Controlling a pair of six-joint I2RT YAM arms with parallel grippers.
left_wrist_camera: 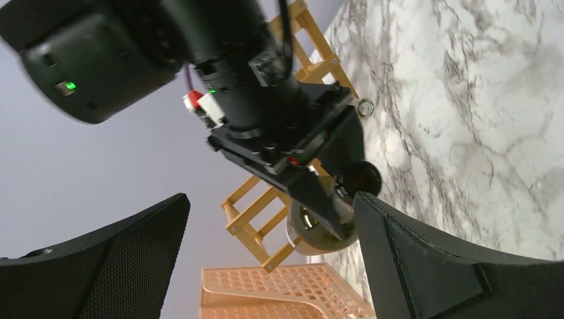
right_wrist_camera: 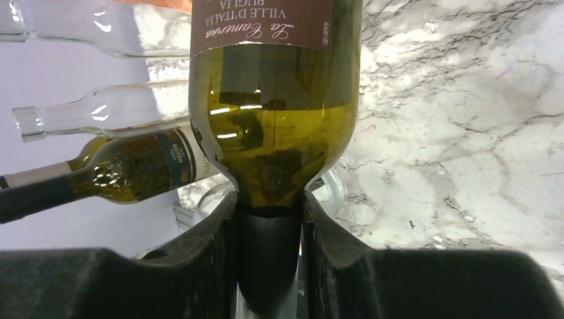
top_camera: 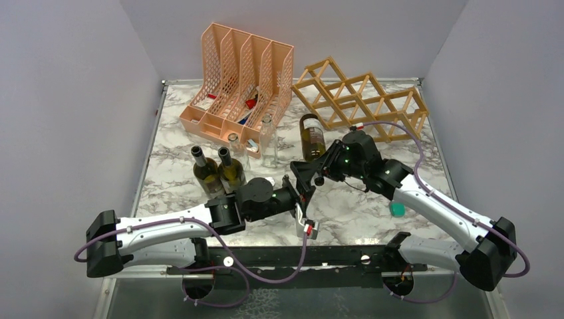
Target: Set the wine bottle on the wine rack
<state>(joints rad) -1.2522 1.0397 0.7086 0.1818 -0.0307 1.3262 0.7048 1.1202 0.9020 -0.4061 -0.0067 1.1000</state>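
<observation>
The right gripper [right_wrist_camera: 269, 222] is pinching the neck of the olive-green glass wine bottle [right_wrist_camera: 276, 126] with a brown label, which is lying level just before the light wooden lattice wine rack [top_camera: 362, 100], while the left gripper [top_camera: 304, 199] is standing spread wide close by.

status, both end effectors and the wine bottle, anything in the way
Left end effector open, empty. Right end effector shut on neck of olive-green glass wine bottle, not yet on light wooden lattice wine rack. Clear glass bottle standing close.

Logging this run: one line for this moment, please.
right pincer: shut on wine bottle | left pincer: open | wine rack: no bottle
</observation>
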